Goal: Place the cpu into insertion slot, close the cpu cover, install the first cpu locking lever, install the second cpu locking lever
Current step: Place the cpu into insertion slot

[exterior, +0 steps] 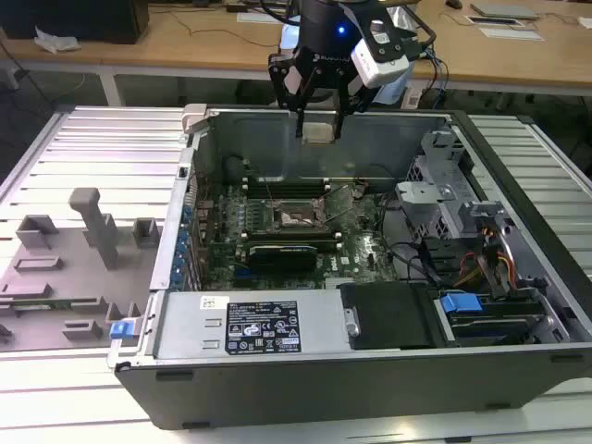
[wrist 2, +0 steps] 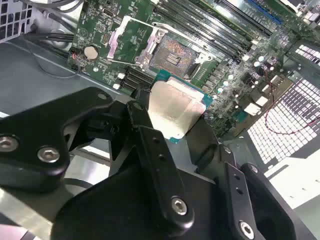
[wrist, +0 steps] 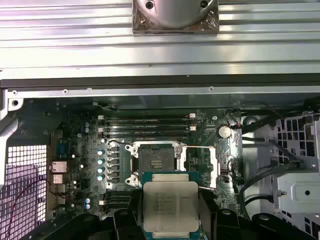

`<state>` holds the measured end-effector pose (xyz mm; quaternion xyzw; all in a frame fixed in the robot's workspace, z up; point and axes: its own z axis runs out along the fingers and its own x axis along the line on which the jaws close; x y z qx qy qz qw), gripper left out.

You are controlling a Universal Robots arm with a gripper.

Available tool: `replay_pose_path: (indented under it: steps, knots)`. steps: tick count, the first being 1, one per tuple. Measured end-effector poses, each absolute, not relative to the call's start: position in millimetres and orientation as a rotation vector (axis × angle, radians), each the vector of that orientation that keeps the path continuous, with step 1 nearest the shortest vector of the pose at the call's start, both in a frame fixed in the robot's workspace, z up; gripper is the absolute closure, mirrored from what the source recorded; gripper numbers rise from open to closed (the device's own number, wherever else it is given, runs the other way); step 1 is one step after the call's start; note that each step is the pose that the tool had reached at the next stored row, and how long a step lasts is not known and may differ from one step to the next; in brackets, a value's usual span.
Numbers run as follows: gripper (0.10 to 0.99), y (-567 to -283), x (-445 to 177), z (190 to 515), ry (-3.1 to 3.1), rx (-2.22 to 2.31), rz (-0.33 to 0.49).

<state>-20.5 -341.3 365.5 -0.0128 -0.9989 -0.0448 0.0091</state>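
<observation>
In the second wrist view the hand point(wrist 2: 176, 131) pinches the cpu point(wrist 2: 176, 106) above the open socket point(wrist 2: 172, 55).

Overall light: bright, even and cool white, falling from overhead.
Brightest area: ribbed metal table point(exterior: 83, 139), washed pale in the exterior view.
Glare: soft sheen across the cpu point(wrist 2: 175, 107) lid; perforated panel point(wrist 2: 285, 125) burnt white in the second wrist view.
Shadow: computer case point(exterior: 370, 379) interior dim, motherboard point(exterior: 305, 231) darker than its surroundings; gripper point(wrist 2: 171, 119) links near black.
Coloured light: blue lamp point(exterior: 341, 30) glowing on the arm.
</observation>
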Motion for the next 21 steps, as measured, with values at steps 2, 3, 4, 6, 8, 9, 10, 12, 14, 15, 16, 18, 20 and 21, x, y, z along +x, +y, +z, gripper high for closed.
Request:
replay_pose_path:
  steps: [2,3,4,6,8,9,10,12,14,15,16,18,20,21]
  knots:
    - [0.545,-341,-20,365,-3.12,-0.04,-0.14]
    - [0.545,-341,-20,365,-3.12,-0.04,-0.14]
    - [0.545,-341,-20,365,-3.12,-0.04,-0.14]
    - [0.545,-341,-20,365,-3.12,-0.04,-0.139]
    - [0.545,-341,-21,364,-3.121,-0.04,-0.139]
    - [0.545,-341,-22,362,-3.121,-0.04,-0.139]
    - [0.545,-341,-23,361,-3.122,-0.04,-0.139]
    - [0.545,-340,-25,357,-3.123,-0.037,-0.138]
    - [0.545,-339,-26,353,-3.123,-0.035,-0.138]
    - [0.545,-339,-26,351,-3.123,-0.034,-0.137]
    - [0.545,-339,-27,349,-3.123,-0.033,-0.137]
    - [0.545,-339,-27,343,-3.123,-0.031,-0.137]
    - [0.545,-339,-28,333,-3.123,-0.023,-0.133]
    - [0.545,-338,-28,331,-3.123,-0.022,-0.132]
